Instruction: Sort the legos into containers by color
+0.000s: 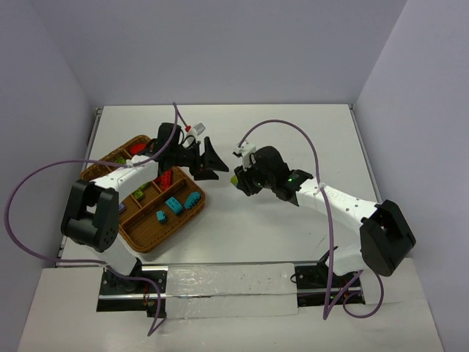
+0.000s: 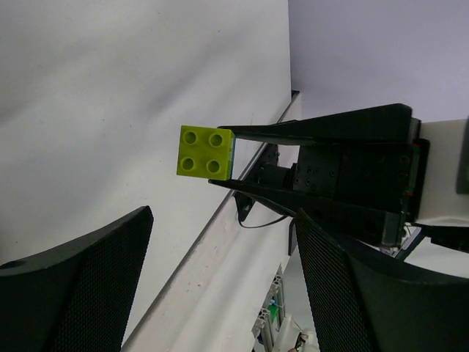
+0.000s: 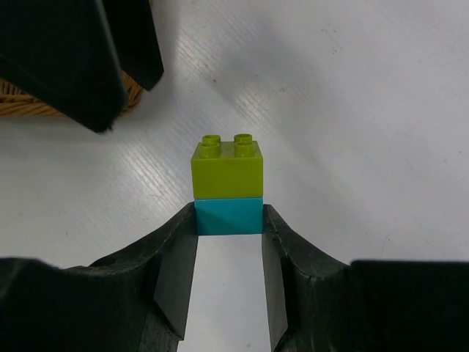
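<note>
right pincer [image 3: 229,217] clamps teal-and-lime lego stack [image 3: 227,187] | left pincer [image 1: 208,165] gapes empty opposite | wicker tray [image 1: 146,239] beside it

Pinch point at frame centre: the left end effector [image 1: 214,159], fingers spread, faces the right end effector [image 1: 236,180] with little gap between them, and the lime-on-teal lego stack [image 3: 227,187] clamped in the right one sticks out into it. The left arm [image 1: 124,174] lies across the wicker tray [image 1: 146,238] and blocks its upper compartments; the lower ones are reachable from above. Bench [image 1: 249,227] is free at lower centre and upper right. Walls [image 1: 44,110] box in left, right and far sides. Purple cable [image 1: 282,122] arcs over the right arm.
</note>
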`<state>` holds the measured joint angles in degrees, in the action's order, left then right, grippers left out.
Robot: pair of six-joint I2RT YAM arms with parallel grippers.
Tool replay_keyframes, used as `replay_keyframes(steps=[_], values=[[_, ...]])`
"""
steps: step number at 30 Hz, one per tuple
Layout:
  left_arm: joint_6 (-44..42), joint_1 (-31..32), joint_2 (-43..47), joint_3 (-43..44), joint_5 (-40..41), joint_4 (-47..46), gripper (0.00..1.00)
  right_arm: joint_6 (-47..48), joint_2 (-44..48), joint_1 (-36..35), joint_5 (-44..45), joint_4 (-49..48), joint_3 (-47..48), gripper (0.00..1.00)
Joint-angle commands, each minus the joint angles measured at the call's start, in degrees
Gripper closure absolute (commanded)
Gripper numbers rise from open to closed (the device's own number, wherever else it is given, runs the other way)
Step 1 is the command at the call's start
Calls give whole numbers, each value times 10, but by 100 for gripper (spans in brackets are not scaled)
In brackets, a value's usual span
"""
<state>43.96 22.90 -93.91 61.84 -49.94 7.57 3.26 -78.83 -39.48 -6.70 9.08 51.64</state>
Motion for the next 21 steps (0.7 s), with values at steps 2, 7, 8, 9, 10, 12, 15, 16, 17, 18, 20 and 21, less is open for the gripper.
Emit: replay_keyframes(steps=[2,7,8,9,10,12,15,16,17,18,20,21], values=[[6,23,-28,20,-9,-38,17,-3,23,-1,-14,-27,31,98],[44,28,-46,12,-24,-93,18,-1,29,-4,-13,-27,31,98],[44,29,-47,12,-24,-93,19,-1,29,-4,-13,-27,31,98],[47,33,-53,15,-24,-94,20,0,31,-4,-12,-27,31,98],[49,33,-56,15,-24,-96,21,1,32,-4,-12,-27,31,98],[55,35,-59,14,-27,-107,25,2,32,-5,-10,-25,31,98],[58,40,-66,20,-38,-115,28,2,33,-5,-10,-24,30,98],[58,41,-68,22,-39,-115,29,2,33,-4,-10,-25,30,98],[59,42,-71,24,-40,-116,30,2,33,-4,-11,-25,30,98],[61,44,-75,27,-41,-117,31,2,32,-4,-11,-24,33,98],[62,47,-78,31,-41,-119,34,2,31,-5,-11,-22,36,98],[62,49,-79,32,-41,-119,36,2,31,-5,-10,-22,37,98]])
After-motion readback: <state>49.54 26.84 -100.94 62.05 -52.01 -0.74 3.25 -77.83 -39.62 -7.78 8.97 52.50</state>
